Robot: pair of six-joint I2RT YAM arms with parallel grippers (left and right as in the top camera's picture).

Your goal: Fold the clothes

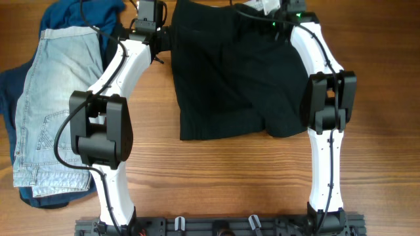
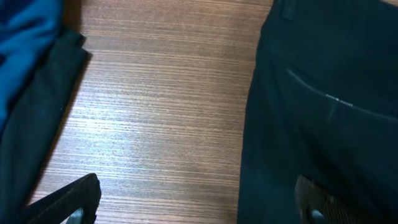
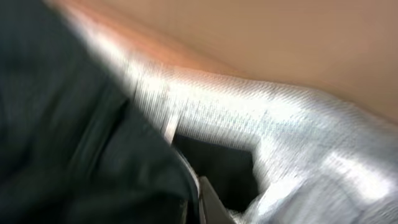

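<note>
Black shorts (image 1: 230, 72) lie spread at the top centre of the table, with a bit of pale lining (image 1: 266, 6) showing at their far edge. My right gripper (image 1: 270, 13) is at that edge. In the blurred right wrist view its jaws (image 3: 202, 199) are shut on the black fabric (image 3: 74, 137), with the pale grey lining (image 3: 298, 137) beside them. My left gripper (image 1: 163, 38) hovers open over bare wood just left of the shorts. Its fingers (image 2: 68, 202) stand wide apart, and the right one is over the shorts' edge (image 2: 323, 93). Nothing lies between them.
Light-blue denim shorts (image 1: 52, 111) lie at the table's left on a dark blue garment (image 1: 85, 13), which also shows in the left wrist view as blue cloth (image 2: 25, 37). A strip of bare wood (image 2: 168, 112) separates that pile from the black shorts.
</note>
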